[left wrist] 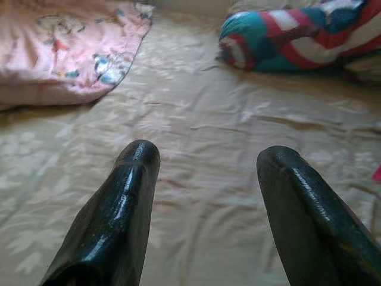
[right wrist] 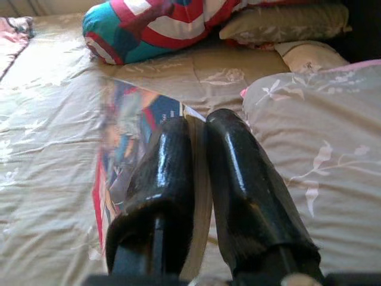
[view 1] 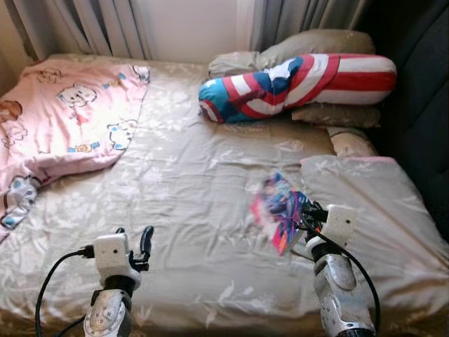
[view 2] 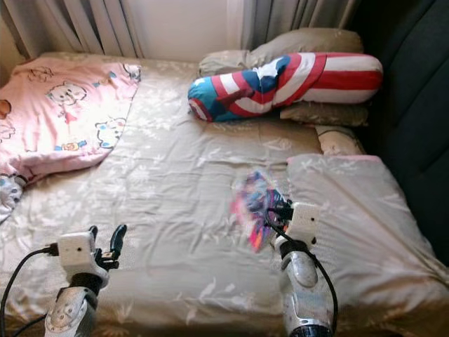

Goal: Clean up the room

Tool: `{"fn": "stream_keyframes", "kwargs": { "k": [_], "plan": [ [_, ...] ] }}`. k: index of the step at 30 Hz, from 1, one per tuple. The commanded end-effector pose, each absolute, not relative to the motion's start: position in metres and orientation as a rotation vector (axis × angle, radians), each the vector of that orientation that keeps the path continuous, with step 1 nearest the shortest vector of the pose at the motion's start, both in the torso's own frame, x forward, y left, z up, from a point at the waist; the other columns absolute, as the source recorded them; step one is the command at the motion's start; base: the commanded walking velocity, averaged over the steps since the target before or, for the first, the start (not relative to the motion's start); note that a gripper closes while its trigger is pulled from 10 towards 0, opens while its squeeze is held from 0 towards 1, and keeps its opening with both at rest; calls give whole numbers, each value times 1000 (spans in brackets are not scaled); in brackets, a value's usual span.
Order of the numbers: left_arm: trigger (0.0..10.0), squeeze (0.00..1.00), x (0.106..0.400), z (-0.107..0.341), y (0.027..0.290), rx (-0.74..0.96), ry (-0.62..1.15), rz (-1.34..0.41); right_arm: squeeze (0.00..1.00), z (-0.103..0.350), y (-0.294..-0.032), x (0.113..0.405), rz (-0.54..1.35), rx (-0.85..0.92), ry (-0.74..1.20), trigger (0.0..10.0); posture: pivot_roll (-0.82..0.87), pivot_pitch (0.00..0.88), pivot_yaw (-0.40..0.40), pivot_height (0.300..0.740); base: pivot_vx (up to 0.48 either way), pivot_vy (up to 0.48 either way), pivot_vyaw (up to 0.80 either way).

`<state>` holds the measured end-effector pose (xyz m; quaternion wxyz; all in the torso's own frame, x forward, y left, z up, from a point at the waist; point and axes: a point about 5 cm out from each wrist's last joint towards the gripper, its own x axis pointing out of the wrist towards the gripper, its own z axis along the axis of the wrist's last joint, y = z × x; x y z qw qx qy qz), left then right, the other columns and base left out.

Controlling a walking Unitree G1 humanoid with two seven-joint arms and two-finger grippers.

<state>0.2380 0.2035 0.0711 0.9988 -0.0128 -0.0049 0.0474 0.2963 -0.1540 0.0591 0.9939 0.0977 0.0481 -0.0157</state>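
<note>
Beige, leaf-patterned sheet covers the bed (view 1: 196,210); both arms are raised over its near edge. Right gripper (right wrist: 199,122) has its two black fingers (right wrist: 238,173) clenched on a colourful picture book (right wrist: 128,146), the thin edge of the book pinched between them (the cover is blurred in the head views, so its print cannot be read). Book extends forward and to the left of the closed jaws, raised off the sheet in the grip. Just right of those jaws lies a folded beige quilt (view 1: 372,203) with a pink edge. Well ahead of them, a long bolster (view 1: 295,84) in red, white and blue stripes lies across the head of the bed, resting against beige pillows (view 1: 316,45). Left gripper (left wrist: 205,161) hangs over bare sheet with its fingers (left wrist: 128,196) spread apart, nothing between them. Ahead of these released jaws and to their left, a pink blanket (view 1: 63,119) printed with cartoon animals lies rumpled on the far left part of the bed. Grey curtains (view 1: 105,24) hang beyond the bed.
</note>
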Motion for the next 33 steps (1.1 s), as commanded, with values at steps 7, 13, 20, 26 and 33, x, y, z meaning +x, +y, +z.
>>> {"fn": "stream_keyframes", "kwargs": {
  "k": [7,13,20,26,33],
  "plan": [
    [10000,0,239,75,205,-25,-15,98,0,70,-154,300,-9,215,45,10000,113,110,-95,727,0,0,0],
    [10000,0,238,78,202,-32,-24,94,0,69,-149,299,23,213,46,10000,112,110,-94,727,0,0,0],
    [10000,0,238,78,203,-31,-26,96,0,67,-145,300,55,199,80,10000,113,109,-94,727,0,0,0],
    [10000,0,238,77,203,-29,-19,97,0,68,-144,299,50,208,54,10000,114,106,-91,694,0,0,0],
    [10000,0,238,75,203,-27,-15,93,0,66,-148,298,26,196,71,10000,112,95,-86,694,0,0,0]
  ]
}}
